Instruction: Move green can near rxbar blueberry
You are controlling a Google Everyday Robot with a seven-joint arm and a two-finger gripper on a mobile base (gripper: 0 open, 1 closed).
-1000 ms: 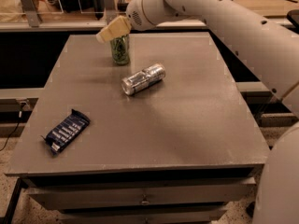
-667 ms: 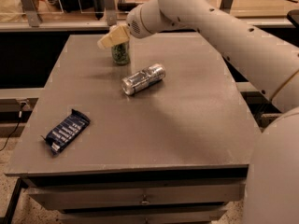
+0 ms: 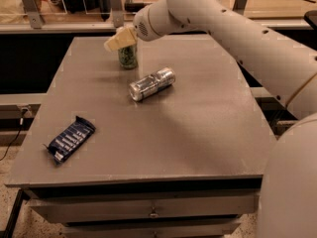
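At the upper left of the frame, toward the far edge of the grey table [image 3: 198,143]: the green can [image 3: 128,58] stands upright. Its green-and-white patterned body is visible, and its top is hidden under the gripper [image 3: 120,38]. The base appears to rest on the tabletop.

The cream-coloured gripper sits right over the can's top, angled down and to the left. Cannot tell whether it is clamped on the can or only set over it; the view does not settle this.

The white arm [image 3: 237,29] enters from the right edge, rises across the top of the frame and bends down to the gripper. A large rounded white part of the robot [image 3: 292,182] fills the lower right corner.

Just above the centre of the frame: a plain silver can [image 3: 152,83] lies on its side, long axis running lower left to upper right, one round end facing lower left. It is near the green can, below and to its right, not touching it.

Lower left of the frame: the rxbar blueberry [image 3: 71,139], a dark blue wrapper with white lettering, lies flat on the table close to the left edge. It is tilted, with one crimped end pointing lower left. It is well apart from the green can and also apart from the silver can.

Bottom of the frame, under the tabletop: a drawer front [image 3: 109,212] with a small handle at its middle.

Across the top of the frame, behind the table: a metal rail [image 3: 49,28] with upright posts.
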